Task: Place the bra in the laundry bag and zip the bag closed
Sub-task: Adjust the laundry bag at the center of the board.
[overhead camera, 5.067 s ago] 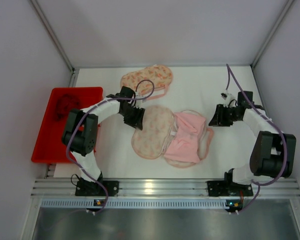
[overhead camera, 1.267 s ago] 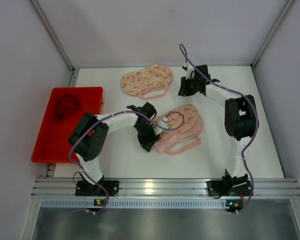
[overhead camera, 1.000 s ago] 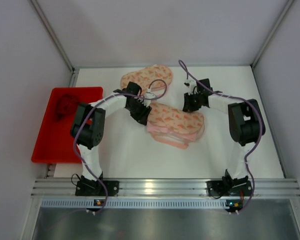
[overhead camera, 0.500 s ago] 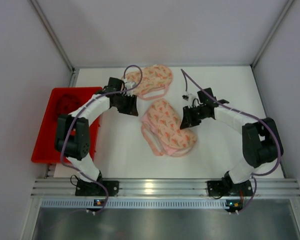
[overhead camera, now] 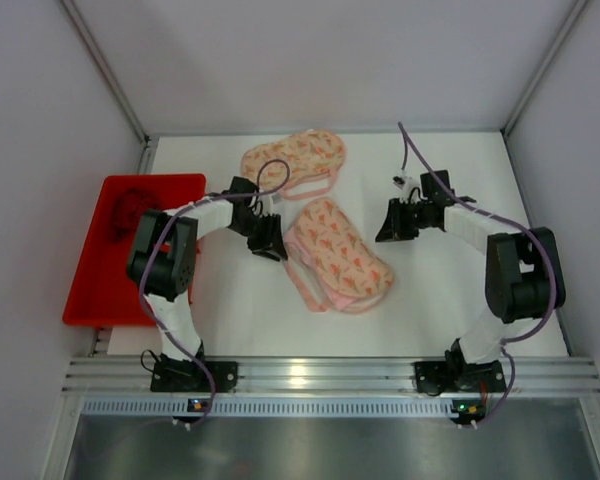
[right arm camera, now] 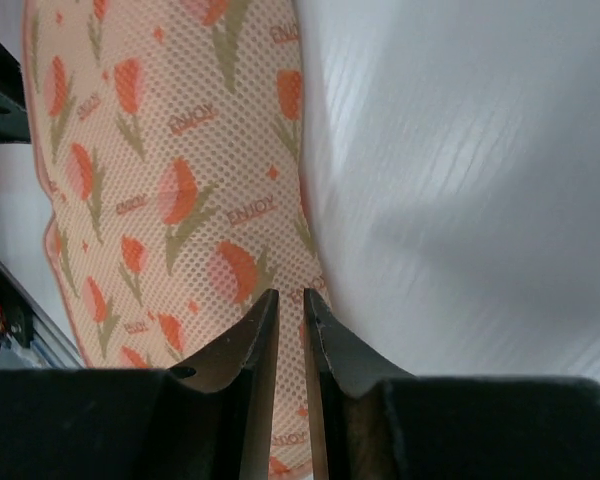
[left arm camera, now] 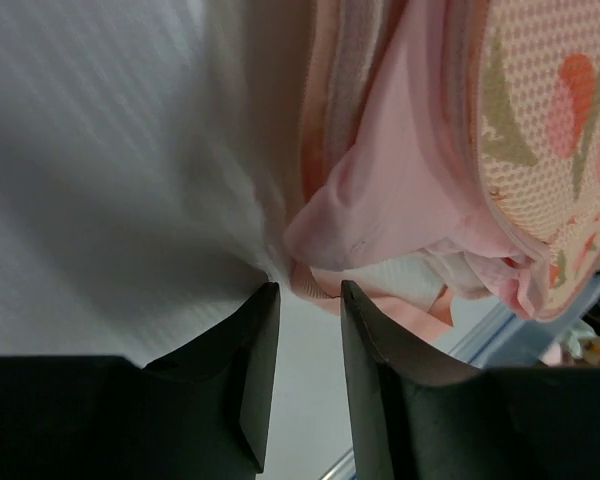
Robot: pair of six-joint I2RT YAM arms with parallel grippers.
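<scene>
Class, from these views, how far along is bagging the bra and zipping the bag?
Done: the pink bra sits inside the floral laundry bag. In hand: nothing held; the left gripper is at the bag's unzipped edge, the right gripper beside its other side. Left: bra fabric pokes from the gaping seam, so tucking and zipping remain.

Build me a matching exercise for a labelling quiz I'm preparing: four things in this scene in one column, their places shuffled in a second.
Things
1. red tray
2. folded laundry bag
3. spare floral bag
4. pink bra

Places
A. far side of the table, near the back wall
B. tucked between the folded bag's layers, showing at its edge
C. left edge of the table
D. middle of the table

Pairs: 1-C, 2-D, 3-A, 4-B
</scene>
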